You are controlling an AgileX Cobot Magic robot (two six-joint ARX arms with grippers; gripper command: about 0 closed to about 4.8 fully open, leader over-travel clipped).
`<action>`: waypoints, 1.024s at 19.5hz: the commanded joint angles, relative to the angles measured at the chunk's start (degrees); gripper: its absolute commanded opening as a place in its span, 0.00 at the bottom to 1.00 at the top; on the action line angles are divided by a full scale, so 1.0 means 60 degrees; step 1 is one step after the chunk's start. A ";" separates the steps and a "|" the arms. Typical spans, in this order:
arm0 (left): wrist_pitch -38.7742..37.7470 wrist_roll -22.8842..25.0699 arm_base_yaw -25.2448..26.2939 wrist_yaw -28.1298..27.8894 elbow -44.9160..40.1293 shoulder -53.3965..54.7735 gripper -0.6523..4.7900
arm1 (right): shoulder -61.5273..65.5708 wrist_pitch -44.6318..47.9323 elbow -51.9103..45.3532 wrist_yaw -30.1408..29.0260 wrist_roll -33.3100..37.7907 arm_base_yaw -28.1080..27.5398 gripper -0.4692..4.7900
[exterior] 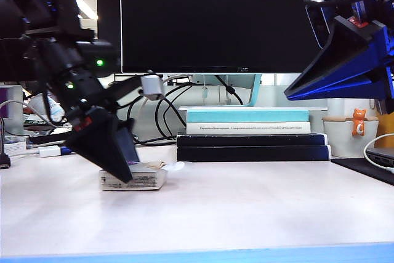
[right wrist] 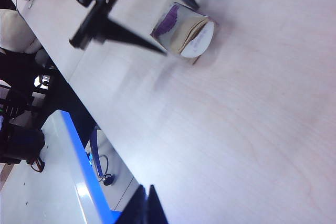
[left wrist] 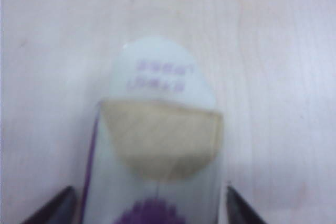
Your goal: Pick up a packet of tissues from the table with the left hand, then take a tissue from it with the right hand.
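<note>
While one packet of tissues (left wrist: 157, 145) lies between its spread fingers, the left hand (left wrist: 149, 208) grips nothing. The one right hand (right wrist: 147, 203), well apart, is clenched empty.

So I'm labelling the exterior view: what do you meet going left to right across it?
Left end effector → tissue packet → book stack → white pot → right end effector arm, raised at the right edge.

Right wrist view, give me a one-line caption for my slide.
Left gripper straddles the packet of tissues on the table, jaws open; right gripper shut, well clear.
</note>
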 commanded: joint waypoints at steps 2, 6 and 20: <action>0.0157 0.0109 -0.0295 -0.0528 0.0018 0.0106 0.73 | -0.0022 0.0138 0.0040 -0.0029 -0.0029 0.0000 0.08; 0.0091 0.0098 -0.0262 -0.1282 0.0018 0.0106 0.78 | -0.0018 0.0087 0.0036 -0.0029 -0.0029 0.0000 0.08; 0.0481 -0.0481 0.0685 0.1453 -0.0357 0.0168 0.82 | -0.0018 -0.0055 0.0015 -0.0026 -0.0029 0.0000 0.08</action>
